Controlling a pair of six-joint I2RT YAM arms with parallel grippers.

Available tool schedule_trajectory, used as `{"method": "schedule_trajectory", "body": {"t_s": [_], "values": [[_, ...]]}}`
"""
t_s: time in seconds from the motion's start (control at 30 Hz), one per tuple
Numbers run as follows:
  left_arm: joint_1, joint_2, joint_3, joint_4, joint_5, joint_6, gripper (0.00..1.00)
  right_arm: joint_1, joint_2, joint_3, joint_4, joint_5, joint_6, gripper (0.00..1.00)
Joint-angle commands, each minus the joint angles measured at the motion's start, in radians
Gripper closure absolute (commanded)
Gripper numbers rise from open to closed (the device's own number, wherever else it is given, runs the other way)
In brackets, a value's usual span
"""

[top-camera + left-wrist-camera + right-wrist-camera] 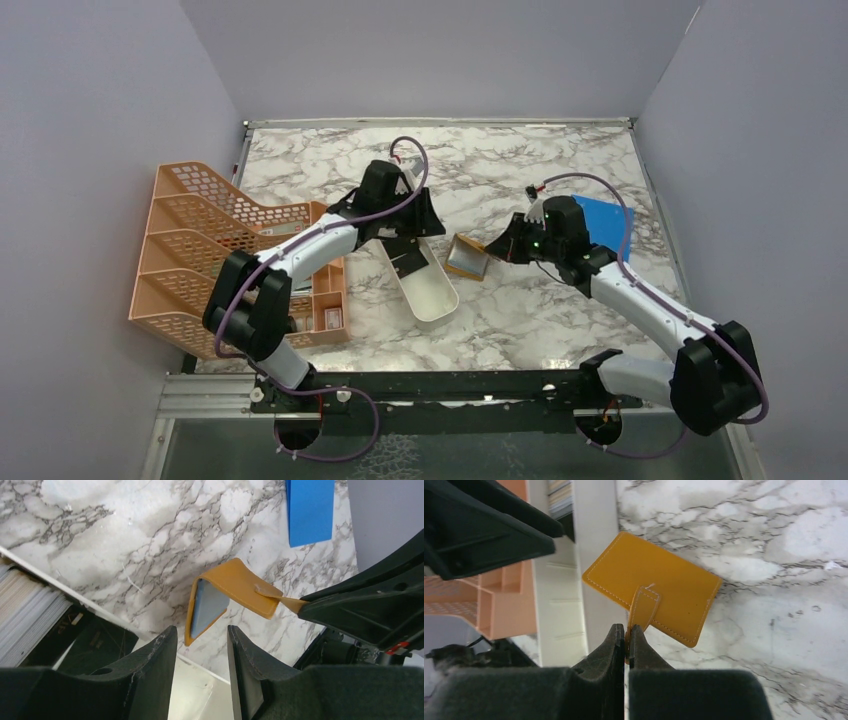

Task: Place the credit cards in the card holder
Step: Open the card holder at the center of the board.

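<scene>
The orange-tan card holder (467, 257) hangs half open above the marble, and its grey pocket (207, 605) faces my left gripper. My right gripper (628, 630) is shut on the holder's strap (644, 607) and holds the flap up. Over the white tray, my left gripper (200, 630) is open with nothing between its fingers, a short way from the holder's open edge. Black credit cards (410, 263) lie in the tray under the left gripper. In the left wrist view, a stack of pale cards (25, 615) shows beside a dark card (97, 642).
The long white tray (432, 295) lies slanted just left of the holder. A peach mesh file rack (190, 250) fills the left side. A bright blue sheet (605, 225) lies behind the right gripper. Grey walls enclose the table on three sides.
</scene>
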Motion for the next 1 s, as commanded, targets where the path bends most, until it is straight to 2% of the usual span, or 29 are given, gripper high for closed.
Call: {"method": "schedule_trajectory", "body": {"t_s": [0.0,0.13,0.33,0.5,0.57,0.8,0.97], "values": [[-0.035,-0.088,-0.045,-0.034,-0.049,0.044,0.56,-0.003,-0.044,0.046,0.048,-0.129,0.063,0.99],[-0.075,-0.108,-0.044,-0.034,-0.05,0.037,0.56,-0.007,0.0,0.053,0.007,-0.035,0.066,0.98],[-0.144,-0.095,-0.024,-0.032,-0.081,0.039,0.56,-0.036,0.046,0.016,0.025,-0.107,0.139,0.98],[-0.152,-0.084,-0.028,-0.037,-0.112,0.037,0.57,-0.144,0.033,-0.012,0.082,-0.312,0.264,0.98],[-0.152,-0.08,-0.028,-0.037,-0.118,0.042,0.57,-0.17,0.023,-0.021,0.08,-0.348,0.288,0.98],[-0.211,-0.064,-0.018,-0.034,-0.158,0.043,0.57,-0.215,0.079,-0.055,0.008,-0.24,0.188,0.96],[-0.262,-0.024,-0.002,-0.033,-0.174,0.02,0.57,-0.265,0.134,-0.097,0.027,-0.178,0.137,0.96]]}}
